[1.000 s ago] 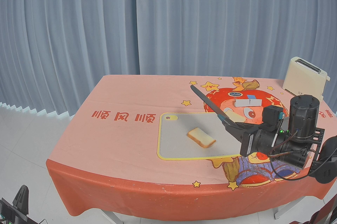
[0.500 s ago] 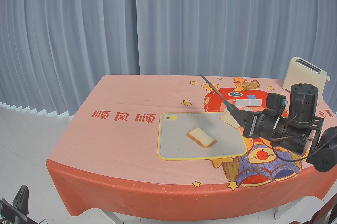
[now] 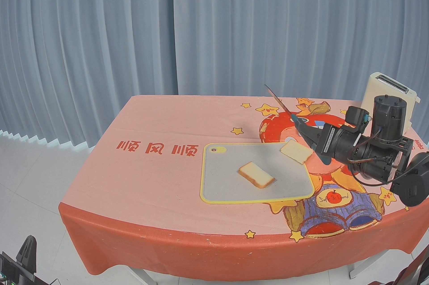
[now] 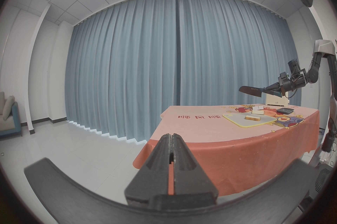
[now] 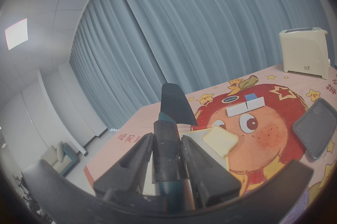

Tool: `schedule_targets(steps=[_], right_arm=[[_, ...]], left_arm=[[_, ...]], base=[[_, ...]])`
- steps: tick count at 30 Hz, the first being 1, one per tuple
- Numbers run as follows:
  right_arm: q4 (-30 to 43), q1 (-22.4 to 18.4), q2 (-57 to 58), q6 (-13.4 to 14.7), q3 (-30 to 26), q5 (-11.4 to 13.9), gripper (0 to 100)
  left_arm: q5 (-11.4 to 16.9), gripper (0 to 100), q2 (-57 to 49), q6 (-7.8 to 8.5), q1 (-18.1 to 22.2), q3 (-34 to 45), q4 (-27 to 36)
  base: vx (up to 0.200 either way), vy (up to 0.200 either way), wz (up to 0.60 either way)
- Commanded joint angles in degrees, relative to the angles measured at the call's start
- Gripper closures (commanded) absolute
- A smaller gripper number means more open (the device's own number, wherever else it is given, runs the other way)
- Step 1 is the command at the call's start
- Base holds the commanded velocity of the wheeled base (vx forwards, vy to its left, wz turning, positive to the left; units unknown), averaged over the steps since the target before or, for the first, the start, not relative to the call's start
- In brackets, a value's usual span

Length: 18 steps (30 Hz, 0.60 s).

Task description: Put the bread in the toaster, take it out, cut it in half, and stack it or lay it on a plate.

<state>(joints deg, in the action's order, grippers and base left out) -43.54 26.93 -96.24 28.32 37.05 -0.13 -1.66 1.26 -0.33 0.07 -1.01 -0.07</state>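
You have one bread half [image 3: 256,174] lying flat mid cutting board [image 3: 223,183], long axis running far-left to near-right. The other half [image 3: 296,151] sits over the board's far right corner. Your right pincer [image 3: 307,131] is clamped on the knife [image 3: 278,100], blade pointing up and far-left above the worktop [image 3: 156,174]. Your left pincer [image 4: 171,161] is closed, empty.

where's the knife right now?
Head view, right side: the knife is clamped in the right gripper, blade up in the air beyond the cutting board's far right corner.
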Motion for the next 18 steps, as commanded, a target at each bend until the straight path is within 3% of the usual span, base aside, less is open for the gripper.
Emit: schedule_targets(steps=[1, 8, 15, 18], right_arm=[[-2.6, -0.1, -0.1, 2.5, 0.7, 0.0, 100], [-8.7, -1.3, -2.5, 4.6, 0.7, 0.0, 100], [-10.6, -3.2, -4.7, 4.6, 0.8, 0.1, 100], [-12.5, -4.9, -6.8, 6.3, 0.8, 1.5, 100]], left_arm=[[0.0, 100, 0.2, -0.02, 0.0, 1.0, 0.0], [0.0, 100, 0.2, -0.02, 0.0, 1.0, 0.0], [0.0, 100, 0.2, -0.02, 0.0, 1.0, 0.0], [0.0, 100, 0.2, -0.02, 0.0, 1.0, -0.1]], base=[[0.0, 0.0, 0.0], [0.0, 0.0, 0.0], [0.0, 0.0, 0.0], [0.0, 0.0, 0.0]])
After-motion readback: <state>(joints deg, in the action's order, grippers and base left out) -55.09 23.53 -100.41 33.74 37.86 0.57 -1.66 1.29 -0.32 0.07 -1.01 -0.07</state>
